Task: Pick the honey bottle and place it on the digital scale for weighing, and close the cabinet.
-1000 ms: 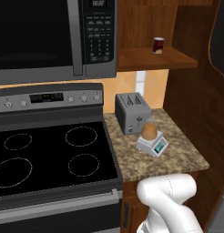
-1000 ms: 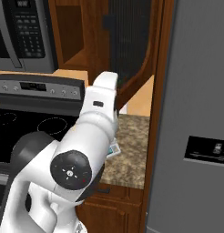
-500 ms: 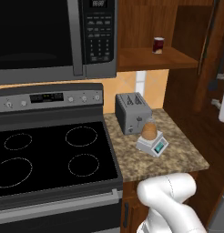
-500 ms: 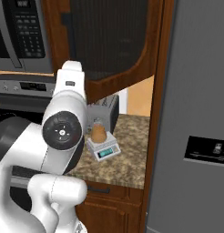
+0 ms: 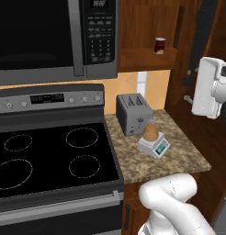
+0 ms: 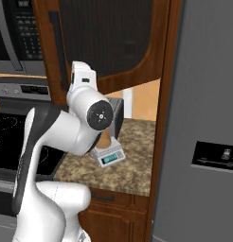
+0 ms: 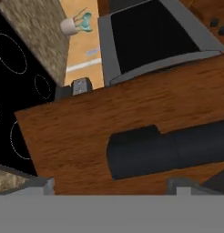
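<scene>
- On the speckled worktop [image 5: 179, 158] beside the stove [image 5: 50, 158], the honey bottle [image 5: 150, 132] is seen standing upright on the digital scale [image 5: 154, 146], whose teal display faces the front edge.
- Just behind the scale, the dark grey toaster [image 5: 133, 112] is set against the back wall.
- Above the worktop, the cabinet [image 5: 149, 27] is shown with its inside exposed, and a small dark red jar [image 5: 160, 45] is seen on its inner shelf, next to the microwave [image 5: 55, 36].
- The cabinet door [image 6: 109, 42] is swung out from the cabinet; in the right base view its dark panel and brown frame are seen facing the camera, with the bar handle [image 6: 56, 52] running down its left side.
- The arm is raised to the door, and in the hand view the door's brown wood and the dark handle are seen very close, right in front of the claw [image 7: 109, 191].
- The claw's tips are seen at the bottom of the hand view, one on each side, spread apart, with nothing held between them.
</scene>
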Tool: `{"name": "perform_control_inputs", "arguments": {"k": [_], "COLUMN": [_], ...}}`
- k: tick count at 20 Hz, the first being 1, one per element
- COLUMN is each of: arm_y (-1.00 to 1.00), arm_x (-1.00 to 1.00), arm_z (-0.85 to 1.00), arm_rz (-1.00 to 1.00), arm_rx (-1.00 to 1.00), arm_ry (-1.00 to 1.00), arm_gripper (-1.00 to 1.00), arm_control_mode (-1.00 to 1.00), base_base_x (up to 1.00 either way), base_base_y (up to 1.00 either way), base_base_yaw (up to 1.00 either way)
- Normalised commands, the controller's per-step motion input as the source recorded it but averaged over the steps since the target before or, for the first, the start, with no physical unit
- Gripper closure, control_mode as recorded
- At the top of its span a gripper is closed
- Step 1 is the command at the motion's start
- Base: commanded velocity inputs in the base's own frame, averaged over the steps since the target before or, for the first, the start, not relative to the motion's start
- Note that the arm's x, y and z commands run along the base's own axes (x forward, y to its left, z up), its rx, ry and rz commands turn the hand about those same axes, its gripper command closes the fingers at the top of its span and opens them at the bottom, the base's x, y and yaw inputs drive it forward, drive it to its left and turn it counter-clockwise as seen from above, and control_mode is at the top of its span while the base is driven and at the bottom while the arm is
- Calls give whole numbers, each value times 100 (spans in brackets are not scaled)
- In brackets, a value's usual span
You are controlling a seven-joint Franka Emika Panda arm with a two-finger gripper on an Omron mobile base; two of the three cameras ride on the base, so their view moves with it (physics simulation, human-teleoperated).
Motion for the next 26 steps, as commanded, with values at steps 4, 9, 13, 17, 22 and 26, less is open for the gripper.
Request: {"name": "perform_control_inputs", "arguments": {"k": [4, 9, 13, 17, 22, 26], "arm_y": [15, 51, 42, 0, 0, -6], "arm_x": [100, 100, 100, 100, 86, 75], "arm_z": [-4, 0, 0, 0, 0, 0], "arm_rz": [13, 0, 0, 0, -5, -12], "arm_rx": [1, 0, 0, 0, 0, 0], "arm_ry": [-6, -4, 0, 0, -5, -12], "arm_gripper": [-100, -100, -100, -100, -100, -100], "arm_control_mode": [-100, -100, -100, -100, -100, -100], "base_base_x": [0, 0, 0, 0, 0, 0], "base_base_y": [0, 0, 0, 0, 0, 0], "base_base_yaw": [0, 0, 0, 0, 0, 0]}}
